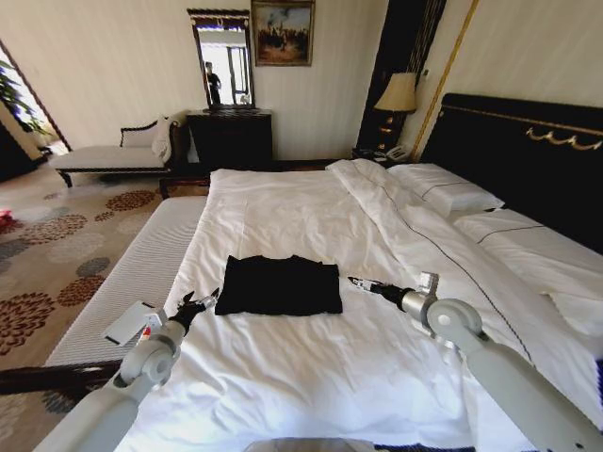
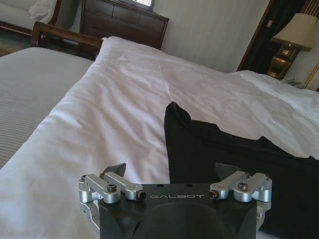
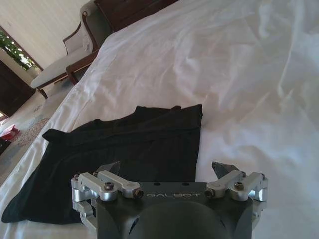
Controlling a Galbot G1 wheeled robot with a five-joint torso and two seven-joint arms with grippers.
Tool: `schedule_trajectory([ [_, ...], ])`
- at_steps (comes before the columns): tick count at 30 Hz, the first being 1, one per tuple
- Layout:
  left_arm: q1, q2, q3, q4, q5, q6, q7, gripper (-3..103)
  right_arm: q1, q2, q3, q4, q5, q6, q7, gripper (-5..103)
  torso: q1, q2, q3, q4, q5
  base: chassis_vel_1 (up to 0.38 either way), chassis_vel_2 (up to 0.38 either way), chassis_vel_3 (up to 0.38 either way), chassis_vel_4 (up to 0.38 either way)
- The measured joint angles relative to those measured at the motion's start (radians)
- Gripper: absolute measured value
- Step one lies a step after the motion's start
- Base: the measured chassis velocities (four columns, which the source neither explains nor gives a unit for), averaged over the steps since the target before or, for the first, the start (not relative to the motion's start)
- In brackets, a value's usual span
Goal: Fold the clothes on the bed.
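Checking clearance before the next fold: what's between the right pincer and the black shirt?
Only bare white duvet lies between the right pincer and the black T-shirt, seen in the head view.

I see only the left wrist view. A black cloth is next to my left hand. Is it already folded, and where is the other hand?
Observer: In the head view the black soft-fabric T-shirt lies as a compact folded rectangle on the white duvet of the large bed.
Operator: And the right hand?
Observer: The right hand is open beside the shirt's opposite edge, holding nothing.
Operator: Is my left hand touching the shirt?
Observer: The head view shows it open at the shirt's near-left corner; contact is unclear.
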Motion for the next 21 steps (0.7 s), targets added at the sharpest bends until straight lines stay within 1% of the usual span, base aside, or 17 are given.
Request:
schedule_trajectory([
  [4, 0.023, -0.016, -0.009, -0.010, -0.015, 0.007, 0.006, 100, 0.003, 0.010, -0.001, -0.008, 0.035, -0.032, 0.018, 100, 0.000, 0.000, 0.000, -0.0001, -0.0003, 0.000, 0.000, 0.000, 0.000],
  [6, 0.021, -0.024, -0.009, -0.019, -0.060, 0.022, 0.000, 100, 0.018, 0.013, -0.010, -0.020, 0.054, -0.049, 0.026, 100, 0.000, 0.000, 0.000, -0.0002, -0.0003, 0.000, 0.000, 0.000, 0.000],
  [7, 0.021, -0.024, -0.009, -0.019, -0.060, 0.022, 0.000, 100, 0.018, 0.013, -0.010, -0.020, 0.054, -0.049, 0.026, 100, 0.000, 0.000, 0.000, -0.0002, -0.0003, 0.000, 0.000, 0.000, 0.000],
  [11, 0.001, -0.026, -0.007, -0.026, -0.163, 0.045, -0.022, 100, 0.047, 0.014, -0.026, -0.035, 0.066, -0.055, 0.030, 100, 0.000, 0.000, 0.000, -0.0004, -0.0002, 0.000, 0.000, 0.000, 0.000],
  [12, 0.001, -0.026, -0.007, -0.026, -0.163, 0.045, -0.022, 100, 0.047, 0.014, -0.026, -0.035, 0.066, -0.055, 0.030, 100, 0.000, 0.000, 0.000, -0.0004, -0.0002, 0.000, 0.000, 0.000, 0.000],
  [13, -0.002, -0.025, -0.007, -0.026, -0.184, 0.050, -0.026, 100, 0.052, 0.014, -0.029, -0.038, 0.066, -0.055, 0.030, 100, 0.000, 0.000, 0.000, -0.0003, -0.0002, 0.000, 0.000, 0.000, 0.000],
  [15, -0.011, -0.024, -0.009, -0.027, -0.256, 0.071, -0.046, 100, 0.063, 0.012, -0.038, -0.051, 0.062, -0.055, 0.030, 100, 0.000, 0.000, 0.000, -0.0001, -0.0003, 0.000, 0.000, 0.000, 0.000],
  [16, -0.011, -0.024, -0.009, -0.027, -0.256, 0.071, -0.046, 100, 0.063, 0.012, -0.038, -0.051, 0.062, -0.055, 0.030, 100, 0.000, 0.000, 0.000, -0.0001, -0.0003, 0.000, 0.000, 0.000, 0.000],
  [20, -0.011, -0.021, -0.017, -0.018, -0.319, 0.096, -0.060, 100, 0.074, 0.014, -0.053, -0.072, 0.035, -0.050, 0.028, 100, 0.000, 0.000, 0.000, -0.0003, -0.0002, 0.000, 0.000, 0.000, 0.000],
  [21, -0.011, -0.021, -0.017, -0.018, -0.319, 0.096, -0.060, 100, 0.074, 0.014, -0.053, -0.072, 0.035, -0.050, 0.028, 100, 0.000, 0.000, 0.000, -0.0003, -0.0002, 0.000, 0.000, 0.000, 0.000],
])
